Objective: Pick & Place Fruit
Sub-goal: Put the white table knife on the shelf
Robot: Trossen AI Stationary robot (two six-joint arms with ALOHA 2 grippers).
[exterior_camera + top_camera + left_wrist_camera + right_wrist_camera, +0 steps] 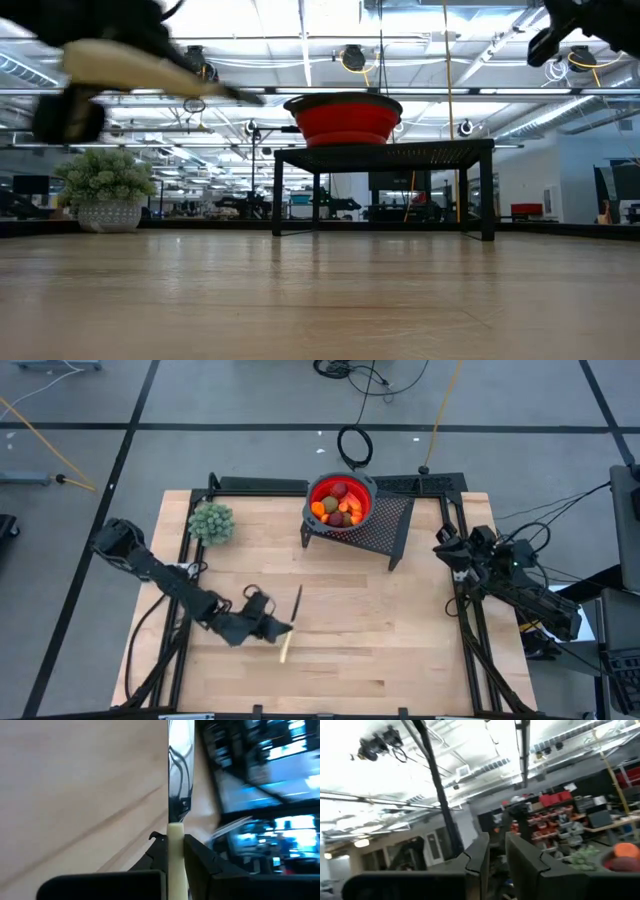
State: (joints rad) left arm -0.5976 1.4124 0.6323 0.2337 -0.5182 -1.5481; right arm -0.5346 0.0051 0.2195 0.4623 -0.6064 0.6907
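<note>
Overhead, level and wrist views of a two-arm station during a fruit pick-and-place task. The fruit (338,505), a heap of orange, dark red and brownish-green pieces, lies gathered in a red bowl (359,497) that stands on a dark mesh stand (392,520) at the far edge of the wooden surface (380,620); raising the bowl keeps it clear of the working area in front, and in the level view only its red wall shows above the stand, the fruit itself being hidden by the rim. The left tool (272,626) is over the near-left part of the surface, its fingers (200,857) closed on the pale yellow handle of a knife (291,625), gripped close to where the handle meets the blade. The blade points away from the wrist toward the bowl, and the level view shows the knife carried above the wood rather than resting on it, a hold that judging from the pictures keeps the edge forward and away from the arm. The right tool (496,851) waits raised at the right edge of the surface, well apart from the bowl, its fingers drawn nearly together with only a slim gap and nothing between them. A bushy green plant in a pot (211,522) stands at the far-left corner, apart from both arms.
</note>
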